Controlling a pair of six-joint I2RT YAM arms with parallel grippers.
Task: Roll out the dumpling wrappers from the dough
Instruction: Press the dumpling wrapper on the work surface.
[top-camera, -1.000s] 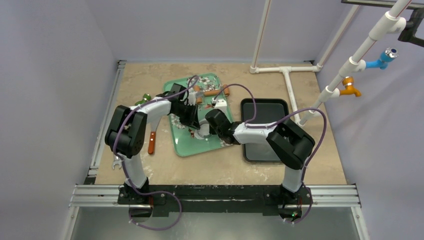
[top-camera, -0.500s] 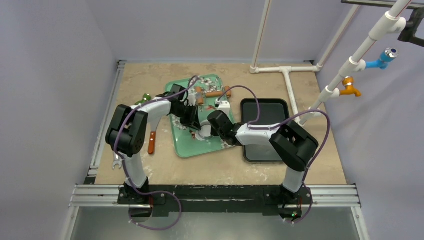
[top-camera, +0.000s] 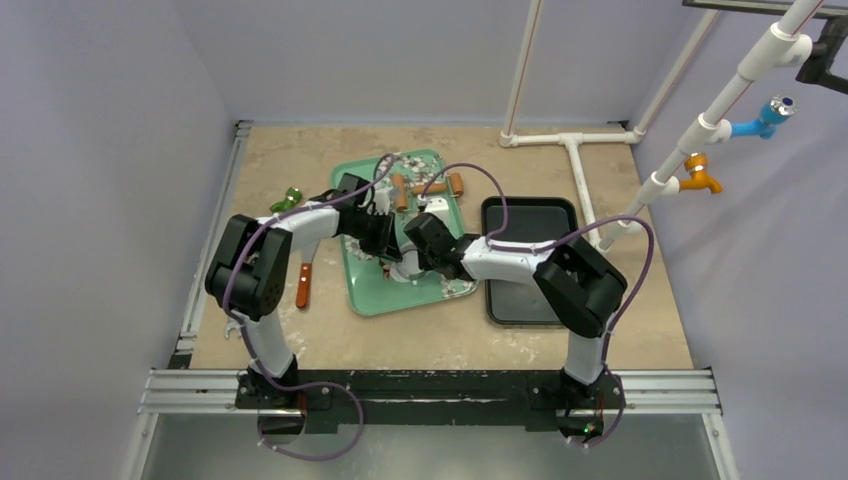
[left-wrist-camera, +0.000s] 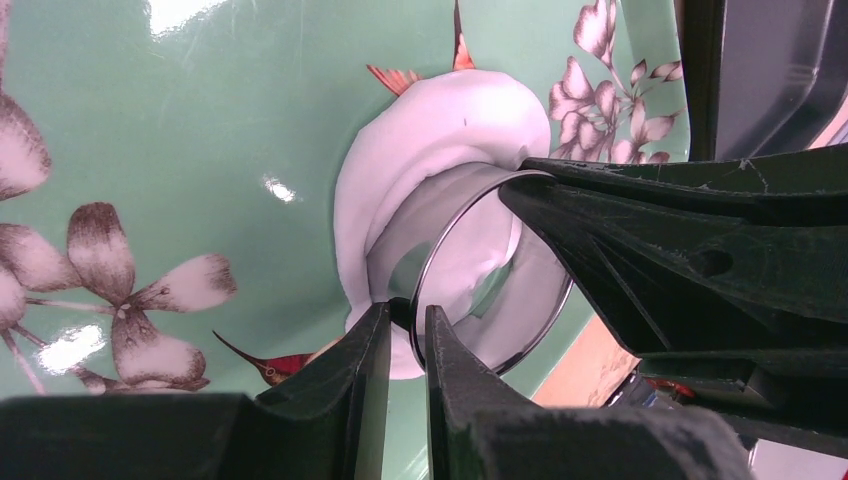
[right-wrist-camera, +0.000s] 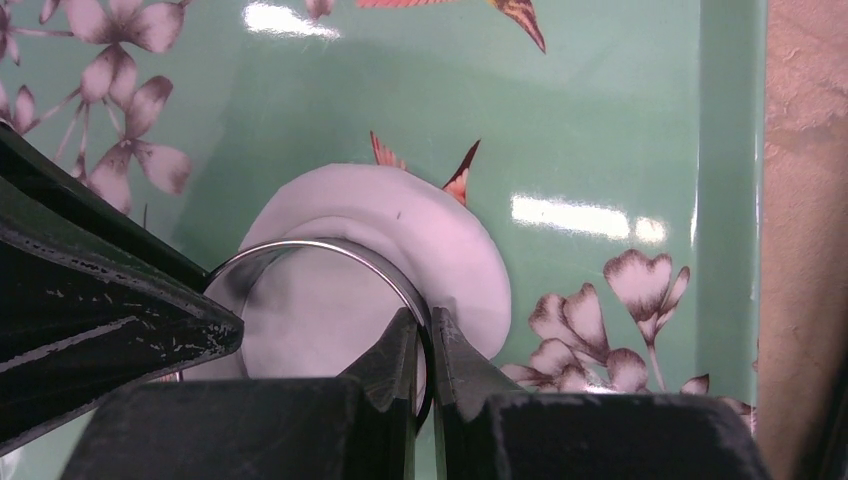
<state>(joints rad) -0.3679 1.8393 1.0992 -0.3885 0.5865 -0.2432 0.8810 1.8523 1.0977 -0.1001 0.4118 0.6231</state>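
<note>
white dough, green floral tray, silver ring

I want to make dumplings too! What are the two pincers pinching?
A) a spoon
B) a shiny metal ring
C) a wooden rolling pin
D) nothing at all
B: the wrist views show the left pincer and the right pincer each shut on the thin wall of the metal ring, which sits on the white dough in the green tray.

Pale lavender walls enclose a beige tabletop.
</note>
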